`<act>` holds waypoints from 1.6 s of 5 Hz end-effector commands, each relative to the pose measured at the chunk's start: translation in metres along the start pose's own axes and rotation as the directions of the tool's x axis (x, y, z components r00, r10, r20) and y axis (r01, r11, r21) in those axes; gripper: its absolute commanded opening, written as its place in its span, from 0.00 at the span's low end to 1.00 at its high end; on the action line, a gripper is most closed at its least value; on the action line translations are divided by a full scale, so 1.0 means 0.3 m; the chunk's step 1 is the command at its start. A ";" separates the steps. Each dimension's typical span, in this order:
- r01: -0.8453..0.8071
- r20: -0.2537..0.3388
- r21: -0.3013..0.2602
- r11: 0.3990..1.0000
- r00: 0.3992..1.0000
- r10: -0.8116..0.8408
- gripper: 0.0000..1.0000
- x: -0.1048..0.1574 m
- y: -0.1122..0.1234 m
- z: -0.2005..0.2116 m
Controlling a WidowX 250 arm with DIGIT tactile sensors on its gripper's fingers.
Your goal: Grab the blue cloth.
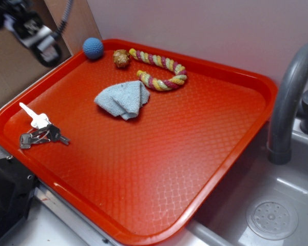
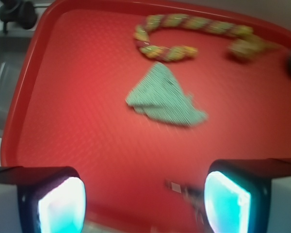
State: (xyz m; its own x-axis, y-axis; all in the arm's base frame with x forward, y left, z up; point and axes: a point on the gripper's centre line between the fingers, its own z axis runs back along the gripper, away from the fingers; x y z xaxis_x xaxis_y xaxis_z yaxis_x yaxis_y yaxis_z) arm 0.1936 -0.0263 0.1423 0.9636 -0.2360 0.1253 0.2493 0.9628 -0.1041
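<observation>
Spread wide with nothing between its pads, the claw (image 2: 144, 204) hangs above the near part of the red tray (image 1: 220, 169), well apart from the blue cloth (image 1: 123, 99). That cloth is a pale grey-blue terry piece, soft and folded into a rumpled, roughly triangular heap, lying alone toward the tray's middle. Counted on the tray: one cloth, one bunch of keys (image 1: 41, 132) near one edge, one red-and-yellow twisted rope (image 1: 161, 69) curled just beyond the cloth, one small brown ball (image 1: 121, 58) at the rope's end, and one blue knitted ball (image 1: 93, 48) in the corner.
</observation>
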 end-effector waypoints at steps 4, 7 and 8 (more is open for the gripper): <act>0.153 0.221 -0.011 0.988 0.964 -0.146 1.00 0.118 0.112 -0.184; 0.153 0.221 -0.011 0.988 0.964 -0.146 1.00 0.118 0.112 -0.184; 0.187 0.146 0.048 0.981 0.970 -0.192 1.00 0.159 0.079 -0.270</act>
State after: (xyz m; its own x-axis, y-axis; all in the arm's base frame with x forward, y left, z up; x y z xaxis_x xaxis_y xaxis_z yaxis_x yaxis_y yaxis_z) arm 0.2437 -0.0133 0.0504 0.8900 -0.3903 0.2356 0.4130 0.9091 -0.0545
